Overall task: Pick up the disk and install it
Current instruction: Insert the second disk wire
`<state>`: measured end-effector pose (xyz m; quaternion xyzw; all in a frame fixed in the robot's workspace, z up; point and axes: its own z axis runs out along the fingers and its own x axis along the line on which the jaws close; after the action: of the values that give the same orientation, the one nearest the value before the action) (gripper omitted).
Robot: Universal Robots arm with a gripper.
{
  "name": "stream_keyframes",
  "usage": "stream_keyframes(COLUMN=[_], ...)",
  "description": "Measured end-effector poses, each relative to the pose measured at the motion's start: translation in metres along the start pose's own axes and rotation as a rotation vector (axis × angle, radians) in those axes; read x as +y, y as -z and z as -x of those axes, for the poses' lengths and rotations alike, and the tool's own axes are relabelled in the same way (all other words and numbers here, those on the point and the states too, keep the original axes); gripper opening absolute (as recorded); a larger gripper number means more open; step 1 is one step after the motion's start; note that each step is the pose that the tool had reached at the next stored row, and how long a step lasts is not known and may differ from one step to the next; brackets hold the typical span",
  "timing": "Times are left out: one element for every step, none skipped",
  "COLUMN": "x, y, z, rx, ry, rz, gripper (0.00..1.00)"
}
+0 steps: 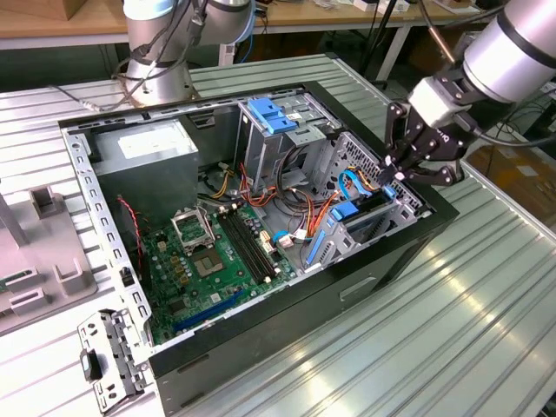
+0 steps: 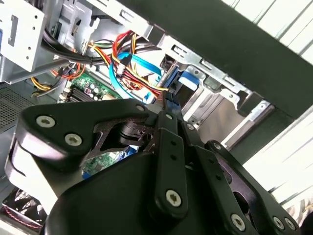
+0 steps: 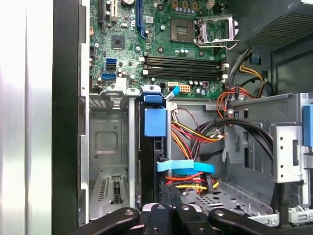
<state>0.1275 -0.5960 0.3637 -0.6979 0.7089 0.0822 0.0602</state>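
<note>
First wrist view: disk [image 3: 148, 161] under tool [image 3: 168, 192].

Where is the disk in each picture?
Exterior view: the disk stands on edge in the drive cage at the exterior view's right, just under the hand.
Second wrist view: its blue end sits just past the hand's tip, beside the coloured wires.
First wrist view: it stands between the hand and the motherboard.
Shared landmark: the green motherboard.
</note>
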Motion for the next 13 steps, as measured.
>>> stream_keyframes(x=[-0.0011, -0.0024, -0.0034, -0.0044, -0.0054, -0.0065, -0.0075, -0.0089, -0.0096, -0.0103, -0.0103, -0.0103, -0.0104], y=[0.002, 0.0043, 0.0065, 0.0087, 0.0109, 0.0132, 0.0155, 0.0178, 0.0192, 0.0205, 0.0205, 0.0205, 0.0205], z=[0.0004, 0.001, 0.0014, 0.0019, 0.0023, 0.0028, 0.0033, 0.0038, 0.0041, 0.0044, 0.0044, 0.0044, 0.0044], rx=[-0.0007, -0.0016, -0.0027, -0.0036, -0.0044, -0.0053, -0.0064, -0.0077, -0.0085, -0.0097, -0.0105, -0.0106, -0.0107], ry=[0.0, 0.0, 0.0, 0.0, 0.0, 0.0, 0.0, 0.0, 0.0, 0.0, 0.0, 0.0, 0.0], rz=[0.0, 0.0001, 0.0001, 0.0001, 0.0002, 0.0002, 0.0003, 0.0006, 0.0007, 0.0007, 0.0007, 0.0007, 0.0007], gripper=[0.11, 0.11, 0.11, 0.11, 0.11, 0.11, 0.11, 0.11, 0.11, 0.11, 0.11, 0.11, 0.11])
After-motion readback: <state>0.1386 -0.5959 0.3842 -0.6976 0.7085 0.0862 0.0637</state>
